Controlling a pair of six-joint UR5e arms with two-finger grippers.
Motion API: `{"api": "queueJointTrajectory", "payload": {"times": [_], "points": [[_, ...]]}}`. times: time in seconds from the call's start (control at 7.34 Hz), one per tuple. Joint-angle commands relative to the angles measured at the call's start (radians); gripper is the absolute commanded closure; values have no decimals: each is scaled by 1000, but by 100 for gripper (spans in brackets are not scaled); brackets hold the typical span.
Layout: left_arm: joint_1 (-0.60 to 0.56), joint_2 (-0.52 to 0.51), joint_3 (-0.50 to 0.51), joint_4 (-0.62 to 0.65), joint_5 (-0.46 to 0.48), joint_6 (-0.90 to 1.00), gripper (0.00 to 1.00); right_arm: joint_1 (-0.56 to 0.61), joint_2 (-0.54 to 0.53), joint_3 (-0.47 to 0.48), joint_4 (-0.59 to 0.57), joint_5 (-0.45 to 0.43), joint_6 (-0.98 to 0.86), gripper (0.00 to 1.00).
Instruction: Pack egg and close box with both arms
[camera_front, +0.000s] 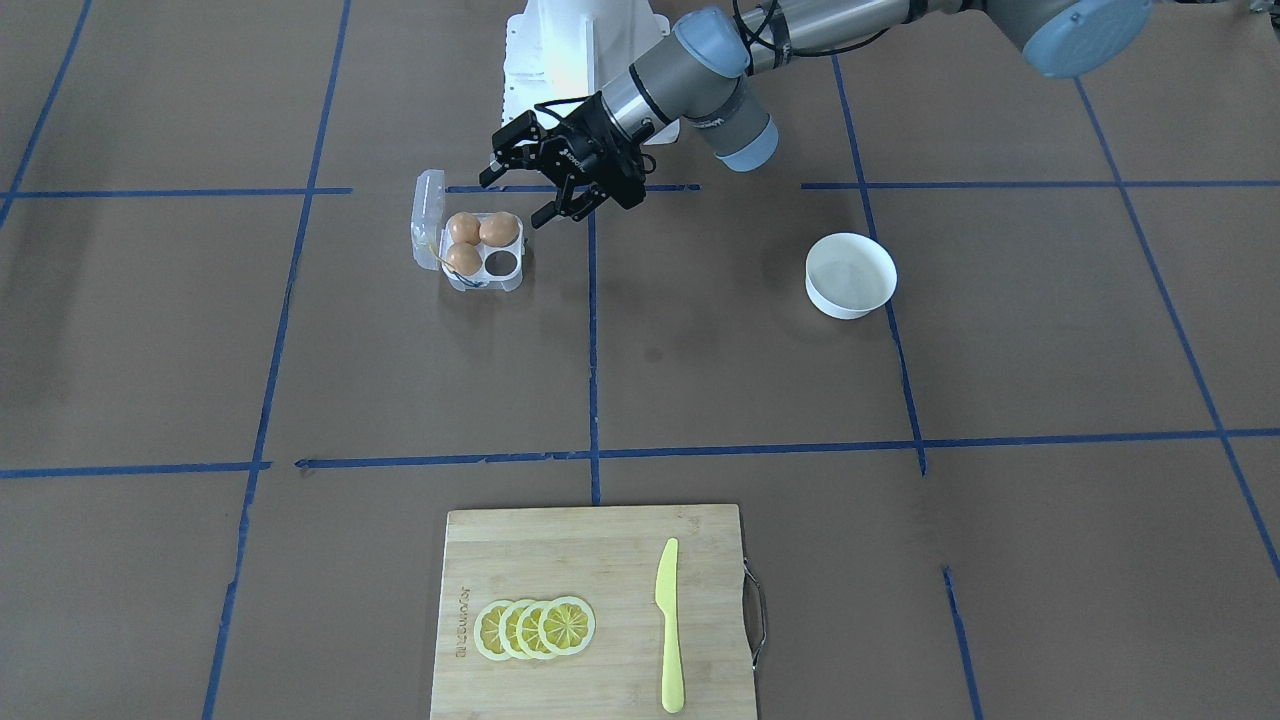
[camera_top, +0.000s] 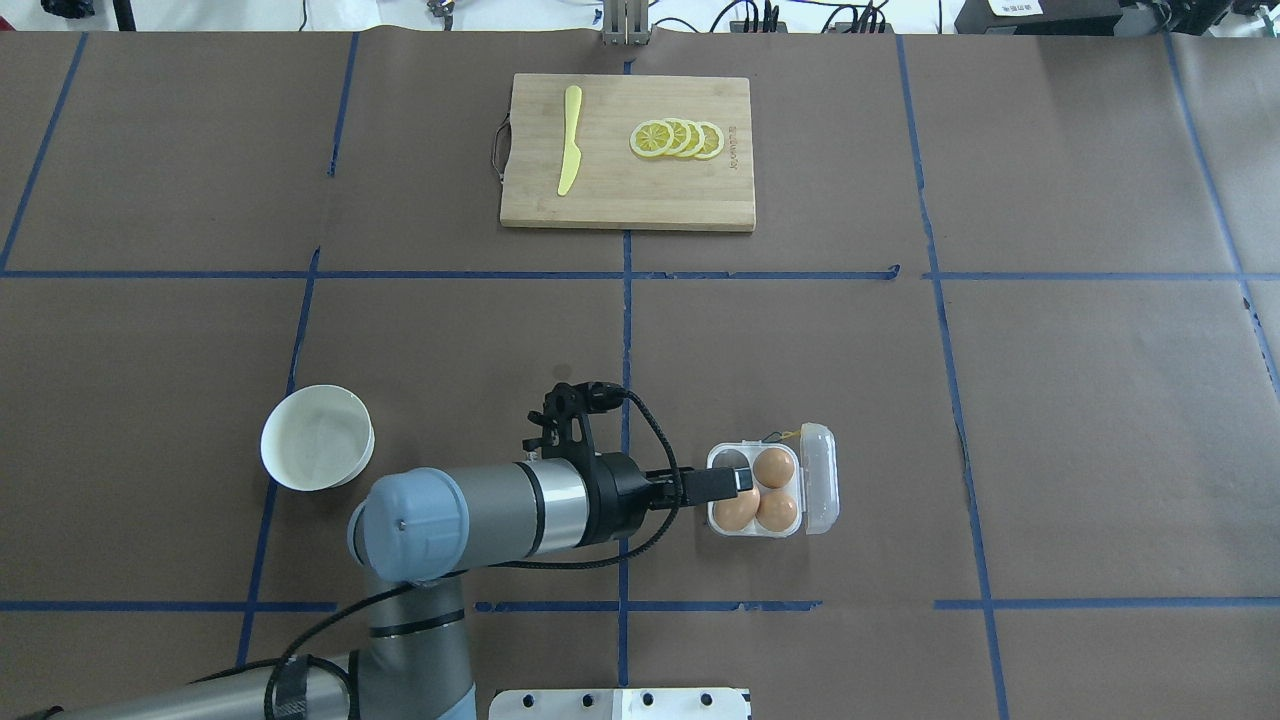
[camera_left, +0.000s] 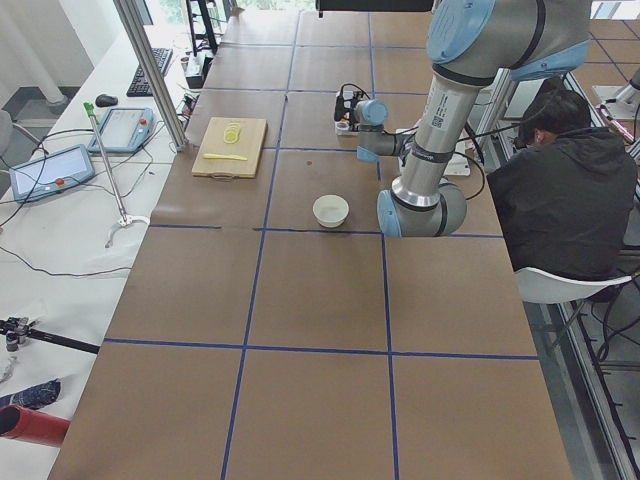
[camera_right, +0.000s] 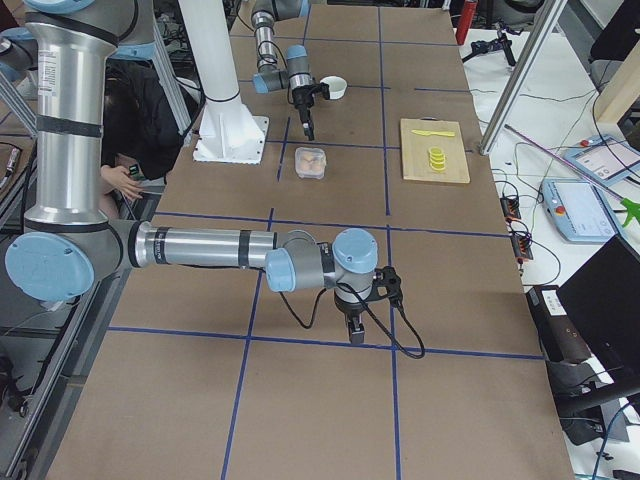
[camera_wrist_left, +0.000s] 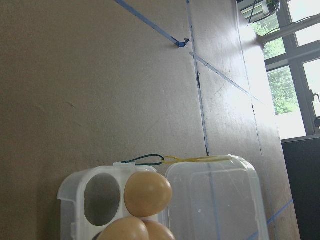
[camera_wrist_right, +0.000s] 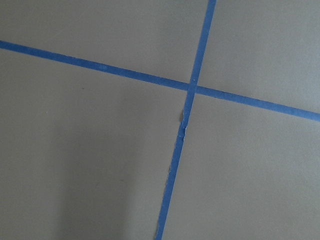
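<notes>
Left gripper (camera_front: 512, 200): I'm seeing it hovering just beside the box, fingers spread wide, gripping nothing.
Right gripper (camera_right: 355, 332): hanging low over the table (camera_front: 700, 350), well apart from the box. Its fingers are standing wide open.
Box (camera_front: 483, 262): sitting toward the table's robot-side edge, lid (camera_front: 428, 215) lying open.
Eggs (camera_front: 498, 229): three are sitting in cells, and the fourth cell is showing empty.

Left hand (camera_front: 512, 200) hangs low, spread and empty.
</notes>
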Motion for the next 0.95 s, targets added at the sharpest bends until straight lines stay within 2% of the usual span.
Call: {"api": "queueJointTrajectory", "payload": {"times": [0.0, 0.27, 0.41, 0.54, 0.68, 0.82], "points": [[-111, 61, -122, 186, -172, 97, 1, 0, -5, 0, 0, 1, 2, 0], [-296, 139, -245, 481, -313, 301, 1, 0, -7, 2, -1, 3, 6, 0], [-411, 168, -300, 625, -341, 446, 1, 0, -5, 6, -1, 3, 35, 0], [-476, 255, -359, 698, -340, 610, 0, 2, -2, 12, 0, 7, 117, 0], [-560, 361, -381, 701, -341, 792, 0, 2, 1, 24, 2, 7, 145, 0], [-643, 424, -378, 708, -346, 1022, 0, 2, 1, 63, 3, 4, 143, 0]]}}
